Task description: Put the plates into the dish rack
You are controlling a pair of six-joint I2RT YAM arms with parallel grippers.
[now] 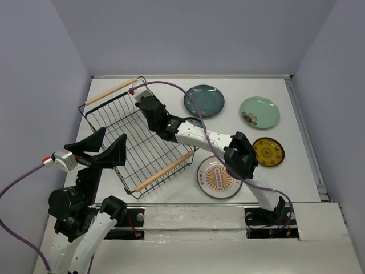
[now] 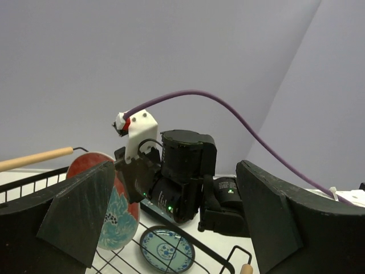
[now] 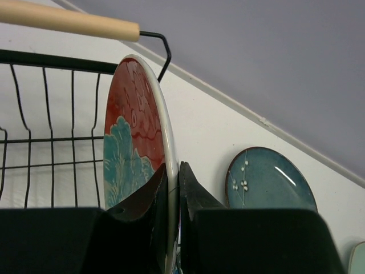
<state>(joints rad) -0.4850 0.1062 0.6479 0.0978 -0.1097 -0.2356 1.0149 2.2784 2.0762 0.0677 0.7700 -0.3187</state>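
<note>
1. Right gripper (image 3: 173, 171) is pinched on the rim of the red plate with teal flower (image 3: 134, 148) and holds it upright on edge at the far right corner of the dish rack (image 1: 122, 128), below the far wooden handle (image 3: 68, 20). Cannot tell whether its lower edge rests on the wires.
2. Left gripper (image 1: 105, 147) is spread wide and holds nothing. It hangs over the rack's near left side, facing the right arm.
3. Progress, as I judge it: early. No plate is seen seated in the rack, and the red one is the first going in.
4. Four plates lie flat on the table (image 1: 296, 171) right of the rack: dark teal plate (image 1: 203, 100) and pale mint plate (image 1: 259, 112) far, small yellow plate (image 1: 268, 152) and cream-orange plate (image 1: 218, 177) nearer.
5. Small teal patterned plate (image 2: 165, 249) lies flat under the right arm, by the rack's right edge. Inside or outside: unclear.
6. Writing: no brand or label is legible. The cream-orange plate has a central band, too small to read.
</note>
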